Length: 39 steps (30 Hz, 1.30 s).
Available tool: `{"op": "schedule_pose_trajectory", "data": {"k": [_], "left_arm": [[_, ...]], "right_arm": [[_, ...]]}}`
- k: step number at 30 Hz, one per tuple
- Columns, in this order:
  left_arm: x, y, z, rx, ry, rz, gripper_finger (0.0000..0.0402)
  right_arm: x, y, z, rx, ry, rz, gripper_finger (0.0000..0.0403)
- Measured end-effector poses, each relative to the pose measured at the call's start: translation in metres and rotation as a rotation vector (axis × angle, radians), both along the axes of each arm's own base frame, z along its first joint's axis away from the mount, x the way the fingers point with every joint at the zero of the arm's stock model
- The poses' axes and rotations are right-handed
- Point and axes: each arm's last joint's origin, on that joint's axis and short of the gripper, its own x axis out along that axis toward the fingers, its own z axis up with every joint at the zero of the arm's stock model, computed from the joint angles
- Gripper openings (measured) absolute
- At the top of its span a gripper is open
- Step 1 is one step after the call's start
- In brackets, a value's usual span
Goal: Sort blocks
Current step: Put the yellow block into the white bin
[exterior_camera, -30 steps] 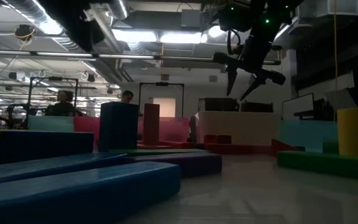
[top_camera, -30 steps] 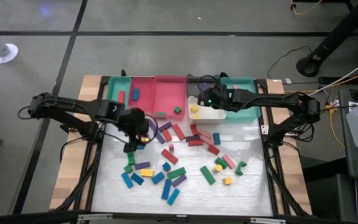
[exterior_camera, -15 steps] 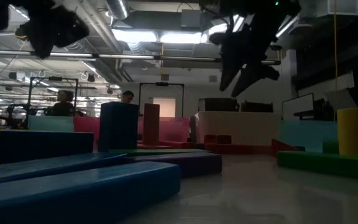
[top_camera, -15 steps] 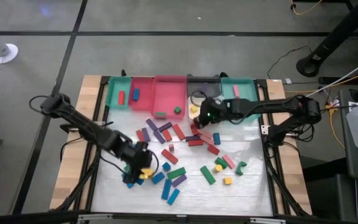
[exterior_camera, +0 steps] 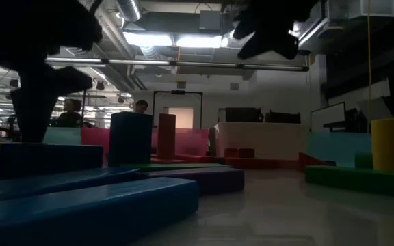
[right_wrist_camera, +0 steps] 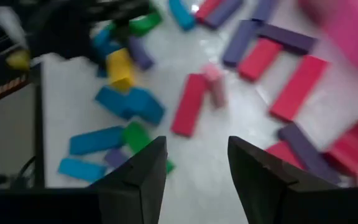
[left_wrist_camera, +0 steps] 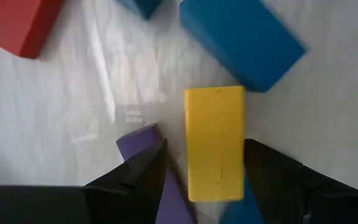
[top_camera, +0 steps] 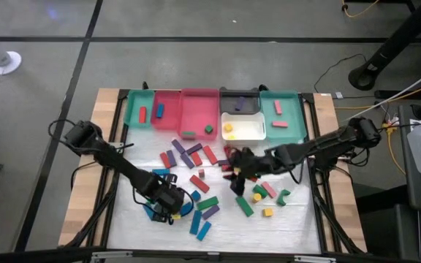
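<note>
Blocks (top_camera: 209, 202): short solid-colour bars with flat matte faces and square edges, scattered across the glossy white table (top_camera: 298, 219) at centre and lower centre of the high view. A few already sit in the trays (top_camera: 199, 109) along the upper edge.

Left gripper (left_wrist_camera: 204, 168) is low over the lower-left cluster, arm stretched diagonally from the frame's left. Fingers apart, straddling a yellow block (left_wrist_camera: 214, 143) lying flat; not visibly clamped. A purple block (left_wrist_camera: 143, 140) sits just beside one finger, a blue block (left_wrist_camera: 241, 34) just beyond the yellow one.

Right gripper (right_wrist_camera: 194, 171) hangs right of centre, arm reaching in from the right. Fingers apart, nothing between them; red bar (right_wrist_camera: 189, 104) and pink block (right_wrist_camera: 214, 86) lie below.
</note>
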Motion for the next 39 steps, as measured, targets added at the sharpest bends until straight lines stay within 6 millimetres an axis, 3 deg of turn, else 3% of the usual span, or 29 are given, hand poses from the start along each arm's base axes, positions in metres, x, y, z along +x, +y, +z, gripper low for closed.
{"op": "schedule_pose_trajectory", "data": {"k": [6, 11, 14, 21, 30, 39], "left_arm": [[0.004, -0.002, -0.014, 0.027, 0.027, -0.004, 0.0195], [0.008, -0.004, -0.019, 0.015, 0.002, -0.028, 0.0145], [0.011, -0.005, -0.018, -0.01, -0.016, -0.011, 0.0115], [0.011, -0.005, -0.015, -0.091, 0.004, 0.088, 0.0115], [0.002, 0.0, 0.031, -0.206, -0.114, 0.141, 0.0115], [-0.012, 0.025, 0.089, -0.264, -0.343, 0.229, 0.0116]], "right_arm": [[-0.008, 0.029, -0.002, -0.046, -0.006, 0.131, 0.0172], [-0.005, 0.048, -0.019, -0.16, 0.017, 0.218, 0.0172], [0.0, 0.053, -0.031, -0.202, 0.034, 0.256, 0.0172], [0.003, 0.052, -0.04, -0.068, 0.081, 0.131, 0.0172], [-0.007, 0.046, -0.056, 0.006, 0.271, -0.034, 0.0172], [-0.009, 0.048, -0.07, 0.152, 0.385, -0.171, 0.0172]]}}
